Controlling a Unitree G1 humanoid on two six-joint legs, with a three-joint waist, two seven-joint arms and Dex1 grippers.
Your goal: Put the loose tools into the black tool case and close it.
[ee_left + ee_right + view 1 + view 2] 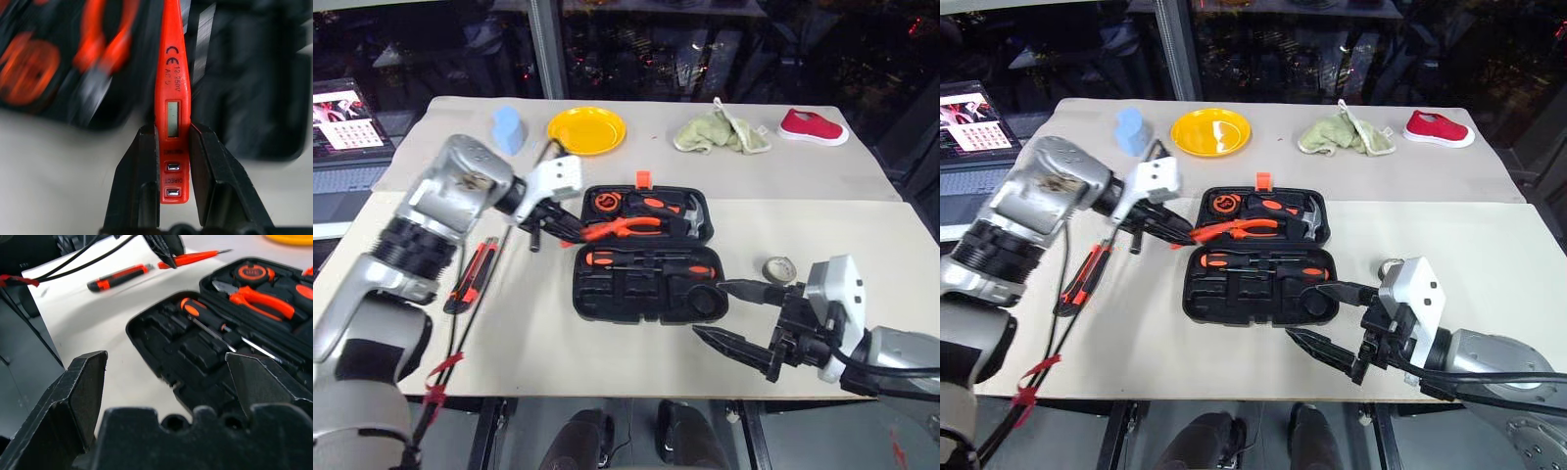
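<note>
We see the left gripper (pixel 171 161) clamped on the tester (pixel 171 117): the slim orange body sits between the two black fingers (pixel 139 181), its butt end down near their roots and most of its length reaching out past the tips. In the head views that gripper hangs just beside the left edge of the open case (pixel 646 257), with the tester's far end over the case's upper half, near the pliers (pixel 625 227).

The right gripper (pixel 729 311) is spread wide with nothing between its fingers. Its tips lie just off the case's near right corner; the upper finger is close to the round recess there. Two screwdrivers (pixel 651 262) lie in the case's lower half, beyond and to the left of those fingers. The tape roll (pixel 778 267) rests on the table (pixel 862 235) just beyond the right gripper, apart from it.

The knife (pixel 472 276) lies on the table left of the case, below the left gripper and away from its fingers.
</note>
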